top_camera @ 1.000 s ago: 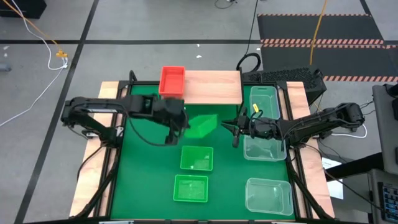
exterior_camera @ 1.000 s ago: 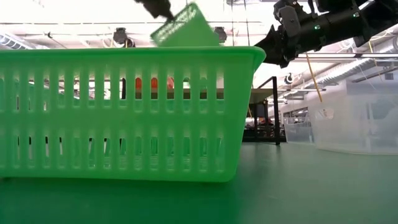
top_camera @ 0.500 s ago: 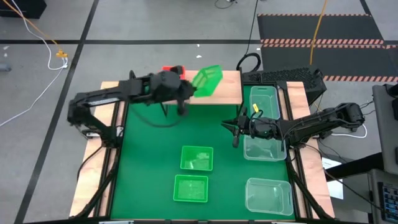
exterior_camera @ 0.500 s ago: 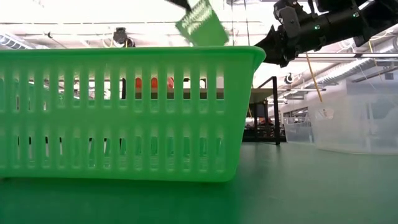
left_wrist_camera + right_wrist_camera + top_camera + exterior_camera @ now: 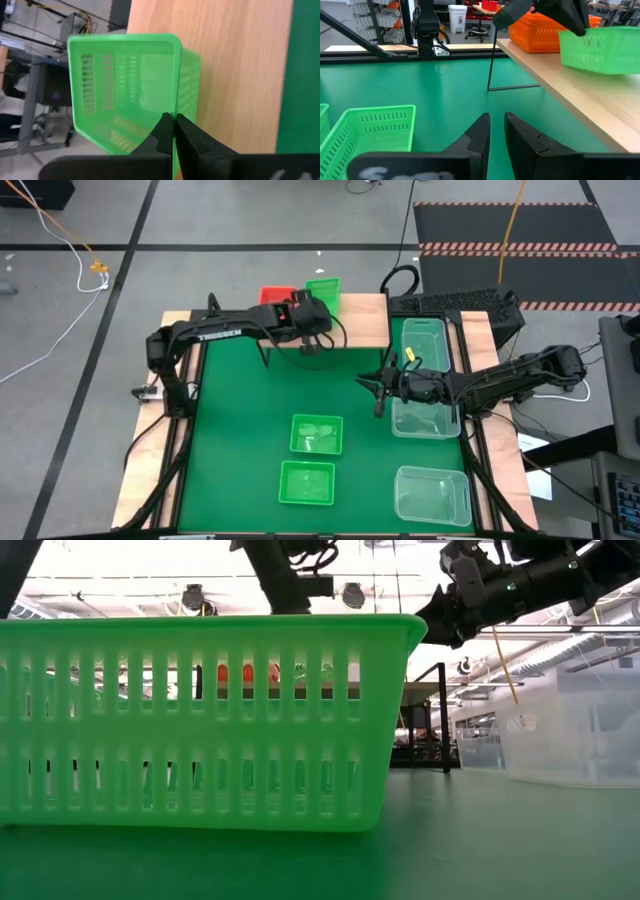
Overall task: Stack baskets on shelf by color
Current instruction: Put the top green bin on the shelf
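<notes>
One green basket (image 5: 130,90) on shelf (image 5: 240,75), rim between left jaws.

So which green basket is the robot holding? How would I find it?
Look at the wooden shelf at the far end of the green mat. A green basket sits on it beside the red basket, with the left gripper jaws pinching its wall. The other two green baskets are down on the mat, untouched.
</notes>
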Available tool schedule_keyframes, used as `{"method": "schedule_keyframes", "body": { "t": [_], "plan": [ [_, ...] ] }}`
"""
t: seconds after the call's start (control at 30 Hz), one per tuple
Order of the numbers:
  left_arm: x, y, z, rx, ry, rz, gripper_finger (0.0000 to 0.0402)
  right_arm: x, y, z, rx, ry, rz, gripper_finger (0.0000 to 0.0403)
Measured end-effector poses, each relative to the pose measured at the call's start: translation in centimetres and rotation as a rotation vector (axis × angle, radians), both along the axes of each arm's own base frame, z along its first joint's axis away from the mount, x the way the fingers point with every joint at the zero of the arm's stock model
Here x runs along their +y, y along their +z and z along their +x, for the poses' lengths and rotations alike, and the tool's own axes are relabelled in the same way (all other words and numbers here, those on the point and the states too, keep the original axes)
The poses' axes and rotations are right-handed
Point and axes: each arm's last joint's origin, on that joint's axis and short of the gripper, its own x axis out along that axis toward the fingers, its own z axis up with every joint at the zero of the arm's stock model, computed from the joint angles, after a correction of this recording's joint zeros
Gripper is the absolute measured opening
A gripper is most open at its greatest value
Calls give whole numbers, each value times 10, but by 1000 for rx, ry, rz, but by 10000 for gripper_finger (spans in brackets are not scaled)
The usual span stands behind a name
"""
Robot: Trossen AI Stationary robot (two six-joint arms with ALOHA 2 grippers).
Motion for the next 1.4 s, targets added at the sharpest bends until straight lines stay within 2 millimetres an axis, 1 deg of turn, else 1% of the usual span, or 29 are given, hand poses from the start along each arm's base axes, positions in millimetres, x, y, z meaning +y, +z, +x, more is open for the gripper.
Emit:
{"method": "schedule_keyframes", "body": {
  "t": [0.2,0.37,0.47,0.57,0.7,0.9,1.23,1.4],
  "plan": [
    [-8,0,-3,36,-4,-17,22,0,0,0,5,-1,-1,50],
    [-18,5,-5,15,-4,-29,15,0,0,0,2,-2,2,50],
    [-24,4,-4,24,-19,-32,13,0,1,0,-12,-5,14,50],
    [-30,4,-2,25,-36,-32,25,0,1,0,-20,-6,21,50],
    [-35,3,-2,33,-44,-37,53,0,2,0,-25,-6,22,50],
    [-36,2,-3,32,-21,-55,83,0,2,0,-24,-6,22,50],
    [-34,10,-1,-32,6,-62,85,0,2,0,-25,-6,23,50],
    [-31,9,-1,-66,7,-137,85,0,2,0,-25,-6,25,50]
  ]
}}
